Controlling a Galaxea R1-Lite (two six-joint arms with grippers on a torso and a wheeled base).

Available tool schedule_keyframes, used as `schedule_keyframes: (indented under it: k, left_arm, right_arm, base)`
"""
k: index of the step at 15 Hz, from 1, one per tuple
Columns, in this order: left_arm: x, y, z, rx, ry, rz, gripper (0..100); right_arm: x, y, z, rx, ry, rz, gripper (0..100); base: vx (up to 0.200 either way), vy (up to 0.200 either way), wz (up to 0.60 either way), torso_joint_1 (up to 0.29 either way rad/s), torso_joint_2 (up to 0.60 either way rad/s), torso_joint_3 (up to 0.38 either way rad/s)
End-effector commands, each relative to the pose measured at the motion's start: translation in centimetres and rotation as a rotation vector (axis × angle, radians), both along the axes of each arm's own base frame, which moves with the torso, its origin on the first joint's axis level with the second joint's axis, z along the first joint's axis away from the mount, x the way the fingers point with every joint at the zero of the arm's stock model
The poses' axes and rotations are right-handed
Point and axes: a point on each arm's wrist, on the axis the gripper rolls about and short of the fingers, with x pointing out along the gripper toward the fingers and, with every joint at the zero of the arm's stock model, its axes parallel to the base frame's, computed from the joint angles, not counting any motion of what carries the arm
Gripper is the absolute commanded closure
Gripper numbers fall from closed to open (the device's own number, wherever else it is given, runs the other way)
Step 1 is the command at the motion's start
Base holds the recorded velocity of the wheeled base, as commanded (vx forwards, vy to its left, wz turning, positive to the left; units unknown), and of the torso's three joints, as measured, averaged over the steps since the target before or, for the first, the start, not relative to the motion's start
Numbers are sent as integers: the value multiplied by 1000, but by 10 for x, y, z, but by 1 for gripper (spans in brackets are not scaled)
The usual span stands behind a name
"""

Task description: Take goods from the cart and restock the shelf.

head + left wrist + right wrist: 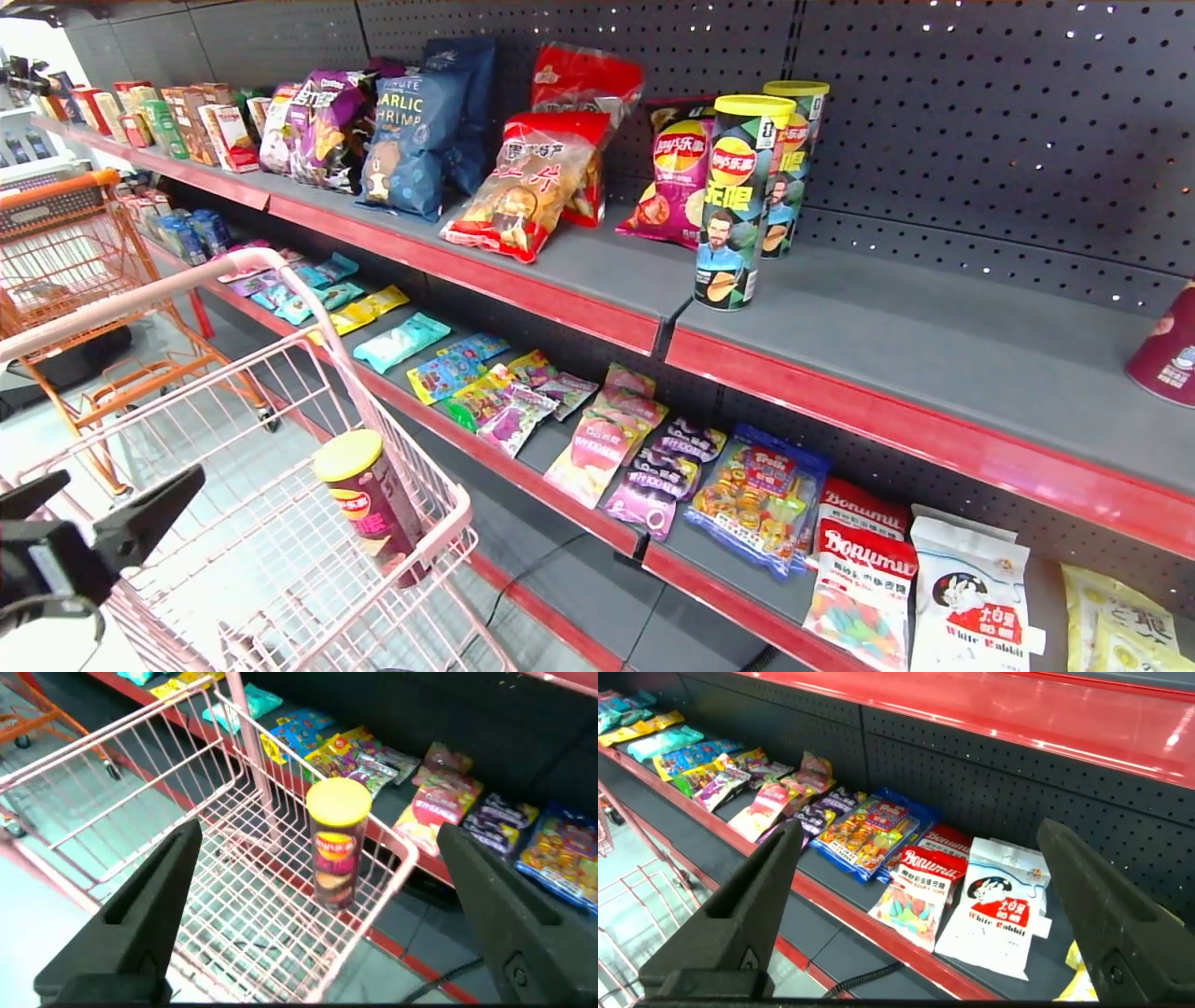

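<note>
Left jaws gape wide over the pink cart (140, 301). Below and between them, a yellow-lidded chip can (336, 845) stands upright in the cart's corner (against the wire wall). Right jaws are also spread apart, with candy bags (868, 835) beyond them on the lower shelf (836, 903). Farther off, two tall cans (747, 201) stand on the upper shelf (887, 327).

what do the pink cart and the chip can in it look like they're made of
Pink cart: thin metal wire in a welded grid with a thicker tube rim, glossy pink coating, likely paint or plastic. Chip can: probably a cardboard tube under a glossy printed wrap, judging by its rigid straight wall; its yellow lid looks like smooth plastic.
</note>
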Motion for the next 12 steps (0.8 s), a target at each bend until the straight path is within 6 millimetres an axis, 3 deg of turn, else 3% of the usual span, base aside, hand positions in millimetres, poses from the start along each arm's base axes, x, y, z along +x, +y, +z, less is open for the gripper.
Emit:
schedule_keyframes:
  k: [1, 2, 4, 7, 12]
  left_arm:
    - [66, 6, -42, -5, 146, -2, 0]
    - [67, 6, -44, -7, 149, -4, 0]
    - [85, 11, -69, -32, 204, -35, 0]
    - [88, 7, -92, -17, 237, -150, 0]
    - [106, 8, -118, -11, 245, -164, 0]
  right_arm:
    - [0, 0, 0, 0, 1, 0, 0]
    - [0, 0, 0, 0, 1, 0, 0]
    - [0, 0, 0, 0, 1, 0, 0]
    - [0, 0, 0, 0, 2, 2, 0]
    - [0, 0, 0, 0, -1, 3, 0]
  base:
    - [0, 0, 0, 0, 0, 0]
    - [0, 0, 0, 0, 0, 0]
    - [0, 0, 0, 0, 0, 0]
    - [0, 0, 0, 0, 0, 0]
    - [0, 0, 0, 0, 0, 0]
